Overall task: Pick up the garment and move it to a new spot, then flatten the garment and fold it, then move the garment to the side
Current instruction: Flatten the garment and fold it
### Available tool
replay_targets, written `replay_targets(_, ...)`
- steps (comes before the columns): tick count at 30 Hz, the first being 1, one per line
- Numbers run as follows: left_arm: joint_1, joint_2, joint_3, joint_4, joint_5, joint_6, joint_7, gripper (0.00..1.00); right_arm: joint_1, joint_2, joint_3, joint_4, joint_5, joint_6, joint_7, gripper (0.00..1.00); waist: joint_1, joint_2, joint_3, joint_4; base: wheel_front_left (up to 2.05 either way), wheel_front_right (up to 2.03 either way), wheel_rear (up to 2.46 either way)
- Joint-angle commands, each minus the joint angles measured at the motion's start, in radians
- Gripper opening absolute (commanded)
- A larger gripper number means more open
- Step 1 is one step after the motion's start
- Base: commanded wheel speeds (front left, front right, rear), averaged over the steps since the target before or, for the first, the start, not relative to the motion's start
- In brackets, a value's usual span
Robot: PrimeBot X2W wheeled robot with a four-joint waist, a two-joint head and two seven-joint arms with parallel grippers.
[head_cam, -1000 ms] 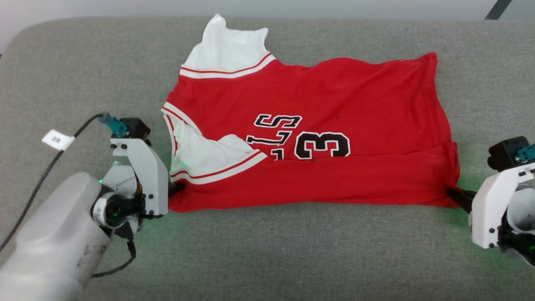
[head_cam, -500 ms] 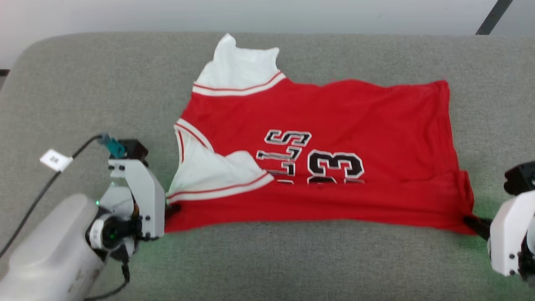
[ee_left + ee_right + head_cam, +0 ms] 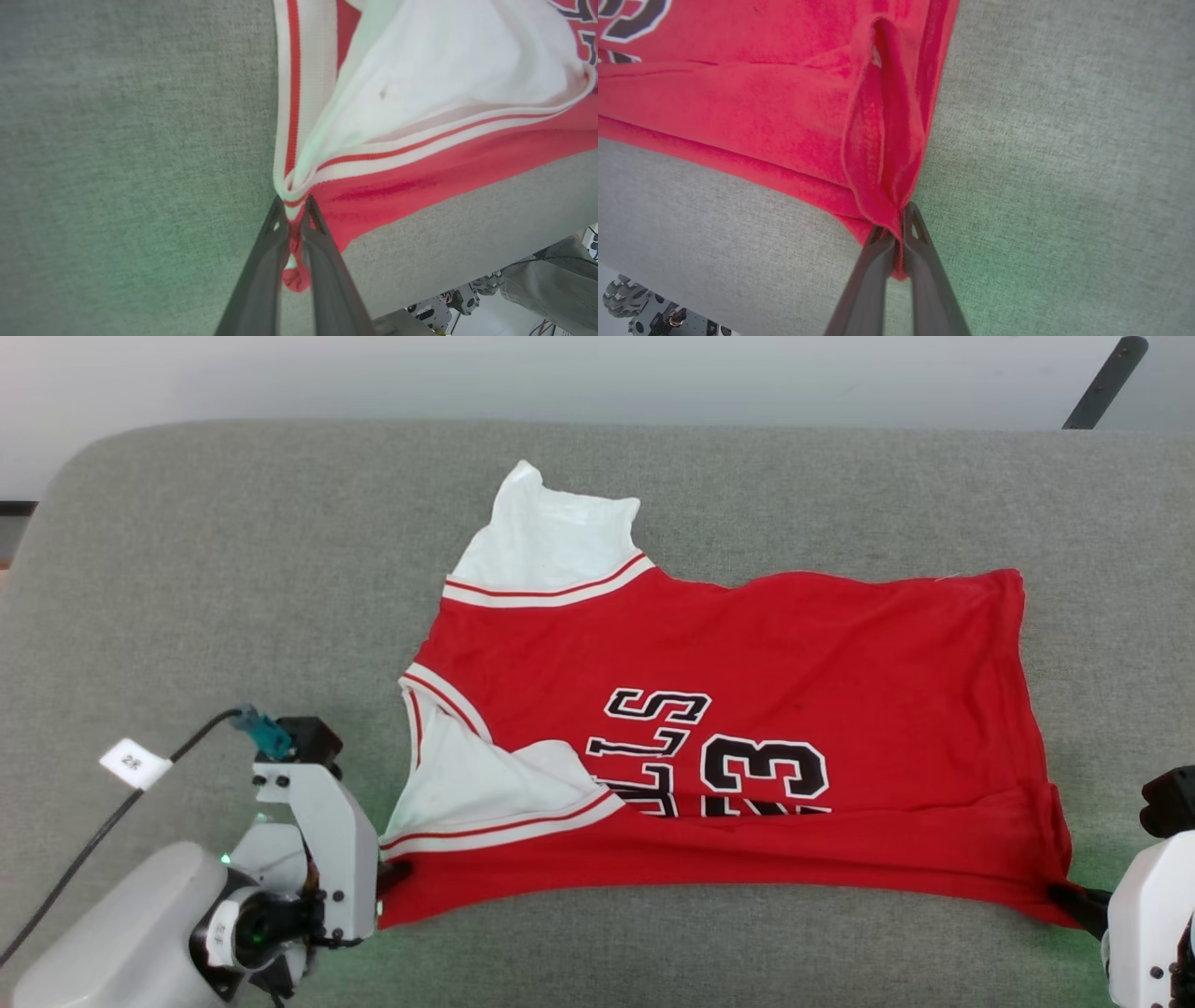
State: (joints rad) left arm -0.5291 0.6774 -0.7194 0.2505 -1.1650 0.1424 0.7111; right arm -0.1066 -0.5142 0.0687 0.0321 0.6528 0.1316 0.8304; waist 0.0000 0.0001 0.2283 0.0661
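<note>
Garment (image 3: 747, 663) w/ "LLS" (no. 3)

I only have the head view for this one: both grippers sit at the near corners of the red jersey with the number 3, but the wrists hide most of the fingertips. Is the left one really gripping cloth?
Observer: Yes. In the left wrist view the left gripper is shut on the red jersey shirt with white sleeves, pinching the corner where its red-striped white trim bunches together.
Operator: And the right?
Observer: The right gripper is shut on the plain red hem corner, the cloth gathered into pleats above its fingertips.
Operator: Does cloth pass right through the left grip?
Observer: A small red tuft pokes out below the pinch, over the grey fabric cushion.
</note>
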Motion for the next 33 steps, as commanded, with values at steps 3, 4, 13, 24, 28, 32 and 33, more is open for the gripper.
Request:
replay_targets(3, 0.014, 0.014, 0.009, -0.018, 0.018, 0.018, -0.028, 1.0, 0.016, 0.011, -0.005, -0.019, -0.024, -0.002, -0.001, 0.39, 0.0, -0.0001, -0.007, -0.002, 0.0, 0.0, 0.0)
replay_targets(4, 0.014, 0.014, 0.009, -0.018, 0.018, 0.018, -0.028, 1.0, 0.016, 0.011, -0.005, -0.019, -0.024, -0.002, -0.001, 0.39, 0.0, -0.0001, -0.007, -0.002, 0.0, 0.0, 0.0)
replay_targets(13, 0.0, 0.047, 0.019, -0.072, 0.033, 0.036, -0.031, 1.0, 0.019, 0.01, 0.001, -0.069, -0.036, -0.001, -0.006, 1.0, 0.0, -0.0001, -0.037, -0.014, 0.0, 0.0, 0.0)
replay_targets(24, -0.069, 0.097, 0.063, -0.157, 0.094, 0.035, -0.101, 1.0, 0.027, 0.02, -0.01, -0.233, -0.122, -0.001, -0.204, 1.0, 0.0, -0.0001, -0.067, -0.049, 0.0, 0.0, 0.0)
replay_targets(28, -0.123, 0.092, 0.081, -0.15, 0.13, 0.017, -0.151, 1.0, 0.005, 0.023, 0.016, -0.271, -0.183, -0.001, -0.375, 1.0, 0.0, -0.0001, -0.062, -0.073, 0.0, 0.0, 0.0)
replay_targets(32, -0.182, 0.083, 0.092, -0.117, 0.161, -0.005, -0.188, 1.0, -0.025, 0.05, 0.026, -0.279, -0.255, -0.002, -0.559, 1.0, 0.0, -0.0001, -0.042, -0.103, 0.0, 0.0, 0.0)
replay_targets(33, -0.199, 0.08, 0.091, -0.108, 0.171, -0.013, -0.194, 1.0, -0.03, 0.054, 0.028, -0.277, -0.277, -0.001, -0.603, 1.0, 0.0, -0.0001, -0.035, -0.111, 0.0, 0.0, 0.0)
